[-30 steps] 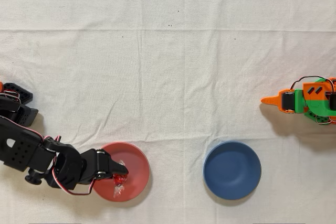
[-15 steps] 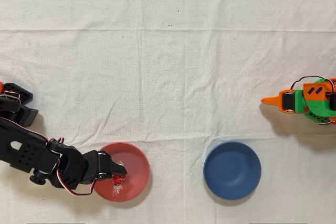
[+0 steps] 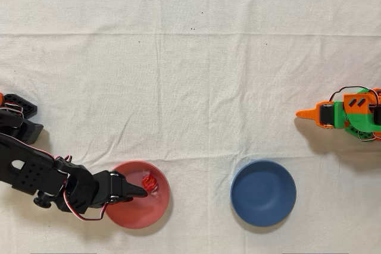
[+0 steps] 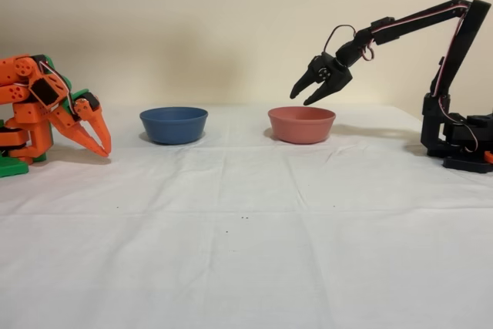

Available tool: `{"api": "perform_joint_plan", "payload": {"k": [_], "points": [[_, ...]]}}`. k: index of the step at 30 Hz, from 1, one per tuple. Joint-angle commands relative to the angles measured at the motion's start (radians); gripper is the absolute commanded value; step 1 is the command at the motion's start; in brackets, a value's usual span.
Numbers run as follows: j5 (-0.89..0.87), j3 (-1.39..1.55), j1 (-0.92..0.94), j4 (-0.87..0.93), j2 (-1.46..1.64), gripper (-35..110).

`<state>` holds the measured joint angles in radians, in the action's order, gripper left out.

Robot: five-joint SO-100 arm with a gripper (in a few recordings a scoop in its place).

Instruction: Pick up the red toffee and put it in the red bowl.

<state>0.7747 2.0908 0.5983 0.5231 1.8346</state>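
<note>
The red toffee lies inside the red bowl, near its upper rim in the overhead view, free of the gripper. My black arm's gripper hangs over the left part of that bowl, just left of the toffee. From the side, the gripper is open above the red bowl with nothing between its fingers. The bowl's wall hides the toffee in the fixed view.
A blue bowl stands to the right of the red one in the overhead view, to its left in the fixed view. The idle orange arm rests at the table's far side. White cloth covers the table.
The gripper opened and let go of the toffee. The toffee went from between the fingers to the bowl's floor, up and to the right in the overhead view.
</note>
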Motion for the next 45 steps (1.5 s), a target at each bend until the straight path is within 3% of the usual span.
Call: {"api": "perform_joint_plan", "payload": {"k": [1,6,18,25,32,45], "points": [[0.003,-0.009,0.023,-0.009,0.038,22],[-0.029,-0.008,0.04,-0.017,0.048,30],[-0.028,-0.023,0.041,-0.015,0.063,31],[-0.132,-0.051,-0.029,-0.012,0.207,32],[-0.4,-0.057,-0.167,0.006,0.379,32],[-0.506,0.229,-0.345,-0.172,0.732,14]]}}
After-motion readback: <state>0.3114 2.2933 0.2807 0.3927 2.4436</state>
